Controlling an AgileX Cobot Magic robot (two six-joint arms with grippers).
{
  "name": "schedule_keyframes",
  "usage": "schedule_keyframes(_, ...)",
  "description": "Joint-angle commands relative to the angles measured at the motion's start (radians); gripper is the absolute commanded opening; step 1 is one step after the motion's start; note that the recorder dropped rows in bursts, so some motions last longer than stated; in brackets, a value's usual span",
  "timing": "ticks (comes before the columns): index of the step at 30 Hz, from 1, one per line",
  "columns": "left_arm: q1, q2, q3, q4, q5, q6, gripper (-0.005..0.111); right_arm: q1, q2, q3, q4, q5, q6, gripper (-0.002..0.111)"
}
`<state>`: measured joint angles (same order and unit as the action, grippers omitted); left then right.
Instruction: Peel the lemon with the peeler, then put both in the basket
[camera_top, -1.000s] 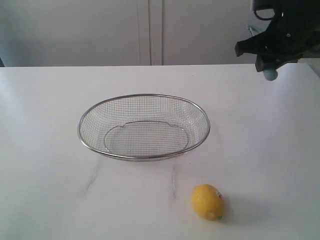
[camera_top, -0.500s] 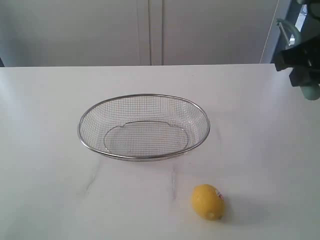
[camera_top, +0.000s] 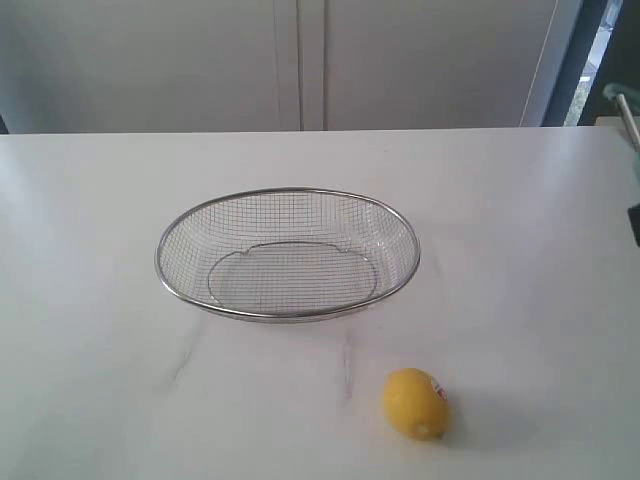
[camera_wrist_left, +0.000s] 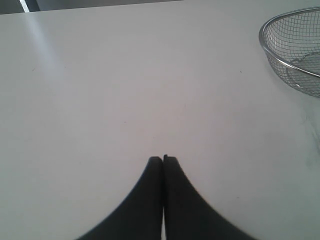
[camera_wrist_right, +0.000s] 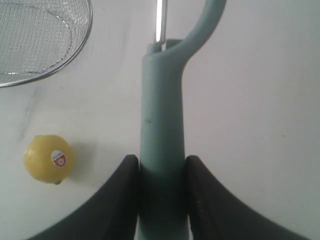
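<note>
The yellow lemon (camera_top: 416, 403) with its small sticker lies on the white table in front of the basket, toward the right; it also shows in the right wrist view as the lemon (camera_wrist_right: 48, 158). My right gripper (camera_wrist_right: 161, 162) is shut on the pale teal handle of the peeler (camera_wrist_right: 162, 120), whose metal blade points away from the jaws. In the exterior view only the peeler's tip (camera_top: 625, 105) shows at the right edge. The wire mesh basket (camera_top: 288, 195) stands at the table's middle with nothing in it. My left gripper (camera_wrist_left: 163, 159) is shut on nothing, above bare table.
The white table (camera_top: 100, 350) runs to a pale wall with cabinet doors (camera_top: 300, 60) behind. The basket's rim (camera_wrist_left: 270, 52) shows at one edge of the left wrist view, and the basket's rim (camera_wrist_right: 80, 47) in a corner of the right wrist view.
My right arm, holding the peeler, has swung to the right and nearly out of the exterior view. The lemon and the basket have not moved.
</note>
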<state>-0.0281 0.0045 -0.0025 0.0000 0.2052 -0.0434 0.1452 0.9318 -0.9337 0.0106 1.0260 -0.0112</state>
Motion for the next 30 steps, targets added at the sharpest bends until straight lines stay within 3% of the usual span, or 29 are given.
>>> schedule_keyframes(1,-0.008,-0.005,0.002,0.0,0.0,-0.002,0.0,-0.006,-0.071,0.073,0.041,-0.004,-0.006,0.0)
schedule_keyframes(10,-0.008,-0.005,0.002,0.0,0.0,-0.002,0.0,-0.006,-0.104,0.196,0.046,-0.089,-0.006,0.0)
schedule_keyframes(21,-0.008,-0.005,0.002,0.0,0.0,-0.002,0.0,-0.006,-0.104,0.208,0.068,-0.1,-0.004,0.0)
schedule_keyframes(30,-0.008,-0.005,0.002,0.006,-0.181,-0.002,0.0,-0.006,-0.104,0.208,0.072,-0.111,-0.004,0.0)
